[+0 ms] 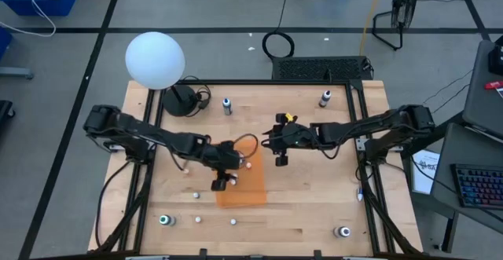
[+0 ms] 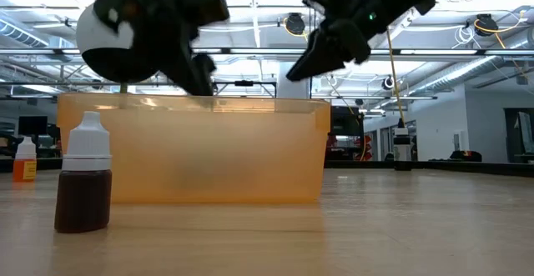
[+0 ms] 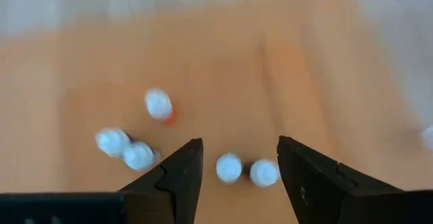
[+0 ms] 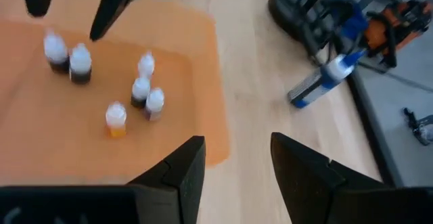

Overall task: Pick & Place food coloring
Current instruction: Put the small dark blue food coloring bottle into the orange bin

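Left gripper (image 3: 235, 173) released, empty, above the orange bin (image 1: 247, 193). Inside the bin: six food coloring bottles (image 4: 140, 88). Right gripper (image 4: 233, 166) parted, empty, just beside the bin. One brown bottle (image 2: 83, 184) stands on the tabletop (image 1: 314, 205) before the bin. No readable labels.

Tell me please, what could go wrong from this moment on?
1. The left gripper hangs open just above upright bottles in the orange bin; moving sideways, it might topple them.
2. The right gripper, open over the bin's edge, is close to the left arm; the two might collide.
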